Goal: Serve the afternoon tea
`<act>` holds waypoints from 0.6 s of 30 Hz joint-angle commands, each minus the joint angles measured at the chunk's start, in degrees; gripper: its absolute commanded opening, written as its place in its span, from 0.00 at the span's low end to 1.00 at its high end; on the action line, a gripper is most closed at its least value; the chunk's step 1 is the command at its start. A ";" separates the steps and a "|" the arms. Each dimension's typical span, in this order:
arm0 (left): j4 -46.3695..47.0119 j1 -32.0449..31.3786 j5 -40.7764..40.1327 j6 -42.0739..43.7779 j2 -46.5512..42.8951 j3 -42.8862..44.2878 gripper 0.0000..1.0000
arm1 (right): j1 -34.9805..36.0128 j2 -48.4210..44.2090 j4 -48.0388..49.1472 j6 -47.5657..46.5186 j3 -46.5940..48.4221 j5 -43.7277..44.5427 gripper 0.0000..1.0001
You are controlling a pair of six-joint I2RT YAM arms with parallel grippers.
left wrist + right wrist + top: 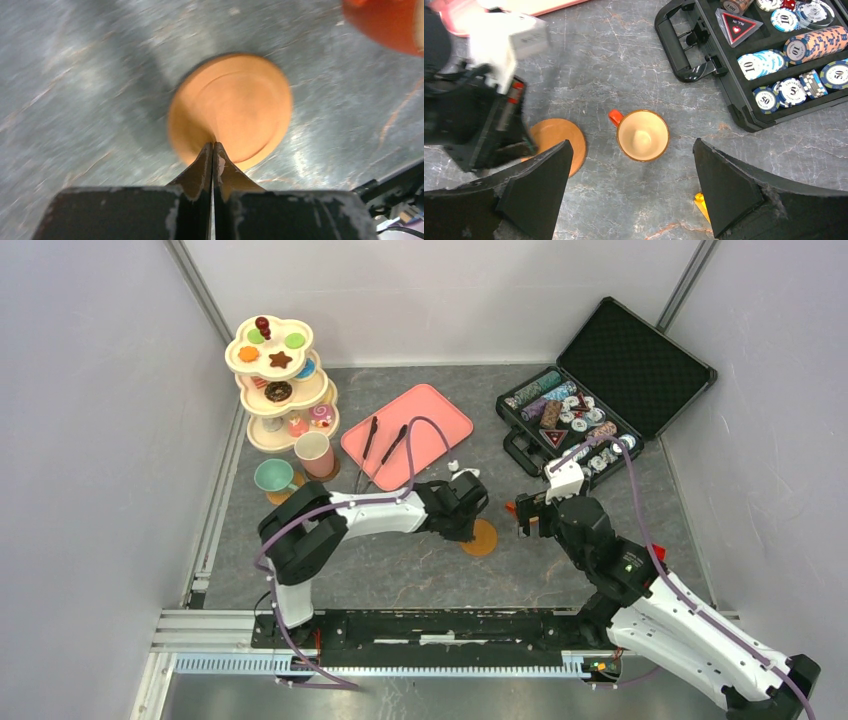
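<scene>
The left pincer (214,145) is pressed together, its tips at the near rim of the coaster (235,107). The wrist view is blurred, so it cannot be told whether the tips nip the rim or only rest on it. The right pincer (631,142) hangs spread wide over the brown cup (643,135). The cup stands upright just beside the coaster, apart from it, with its orange handle turned toward the coaster. The stand (232,352) and the other cups are well away at the far left.

The coaster is probably the weakest point. It is thin and flat, and a hold on so little of its rim would likely slip. It could then drop or skid when lifted or dragged. Tips pressed this low may also scrape the desk.

The coaster is close to the cup, so a sideways sweep of it could strike the handle. That could spin or tip the cup.

The two arms also work very near each other. If the right pincer came down while the left one was beside the cup, a finger could land on the left wrist or on the coaster. If it closes off-centre, it may catch the handle instead of the cup wall and topple the cup.
</scene>
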 commanded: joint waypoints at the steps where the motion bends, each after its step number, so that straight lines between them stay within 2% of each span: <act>1: -13.12 2.21 -10.84 -3.32 -3.39 -9.07 0.02 | -0.26 -0.87 3.10 -1.53 -1.04 0.90 0.98; 4: -16.45 5.93 -13.48 -6.03 -7.85 -15.60 0.02 | -0.20 -0.81 3.51 -2.25 -1.49 0.92 0.98; 8: -19.63 14.15 -16.13 -8.12 -15.42 -23.63 0.02 | -0.22 -0.97 4.48 -2.91 -2.21 0.83 0.98; 14: -21.86 33.10 -16.63 -6.10 -25.51 -29.25 0.02 | -0.18 -0.82 4.95 -2.89 -2.65 -0.32 0.98; 18: -21.54 44.10 -14.62 -4.50 -28.51 -30.19 0.02 | -0.22 -1.42 4.88 -2.83 -2.78 -0.09 0.98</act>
